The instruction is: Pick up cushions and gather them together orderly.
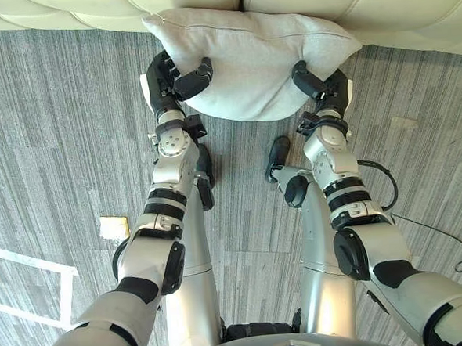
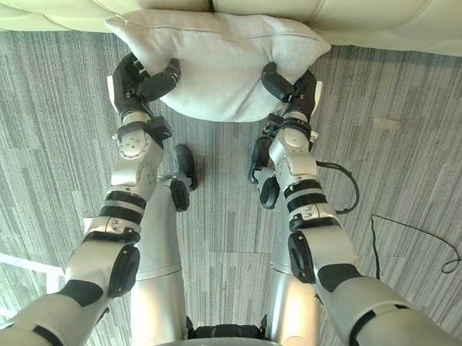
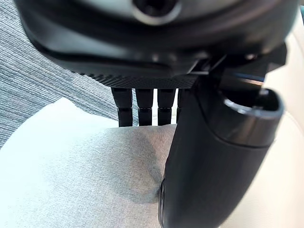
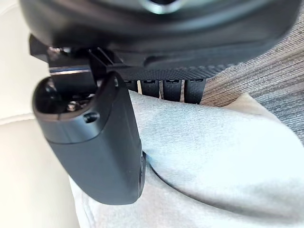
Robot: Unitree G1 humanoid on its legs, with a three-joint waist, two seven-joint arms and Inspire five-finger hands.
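Observation:
A pale grey cushion point(image 1: 251, 58) hangs in front of me, held between both hands at the foot of a cream sofa point(image 1: 307, 0). My left hand point(image 1: 166, 79) clamps its left edge, thumb point(image 3: 213, 156) pressed on top of the fabric and fingers point(image 3: 142, 107) underneath. My right hand point(image 1: 328, 89) grips the right edge the same way, its thumb point(image 4: 95, 142) dug into the cloth point(image 4: 213, 156) and fingers point(image 4: 173, 88) behind it. The cushion point(image 2: 216, 60) sags slightly between the two grips.
The cream sofa point(image 2: 346, 5) runs along the far side. Grey striped carpet point(image 1: 56, 129) covers the floor. A small yellowish tag point(image 1: 113, 227) and white tape lines point(image 1: 33, 267) lie on the carpet at the left.

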